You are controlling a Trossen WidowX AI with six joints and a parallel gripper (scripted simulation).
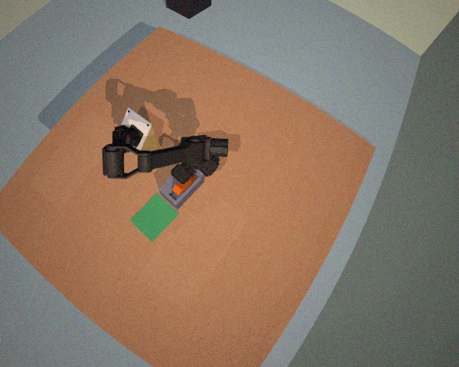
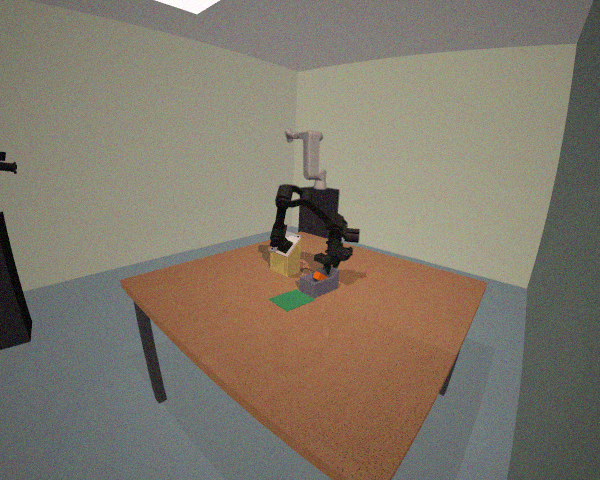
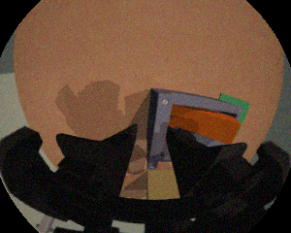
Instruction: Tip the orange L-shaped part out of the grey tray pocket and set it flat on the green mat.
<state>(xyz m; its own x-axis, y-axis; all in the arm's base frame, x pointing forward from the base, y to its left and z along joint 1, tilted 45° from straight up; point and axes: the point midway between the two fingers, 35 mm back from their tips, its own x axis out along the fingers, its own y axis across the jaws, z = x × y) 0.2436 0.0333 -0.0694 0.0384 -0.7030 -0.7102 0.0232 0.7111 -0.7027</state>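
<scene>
The orange part, smooth and hard-edged, lies aslant in its pocket, its end toward the mat raised, its other end under the gripper. The black, wedge-shaped fingers stand partway apart with nothing between them. Around the part, just below the gripper, is the matte grey tray, a straight-walled block. Past it from the gripper lies the thin, flat green mat, on a speckled orange-brown table. The wrist view shows the gap between the fingertips, which the top view hides; only the exterior view shows the pale arm standing well behind the gripper.
</scene>
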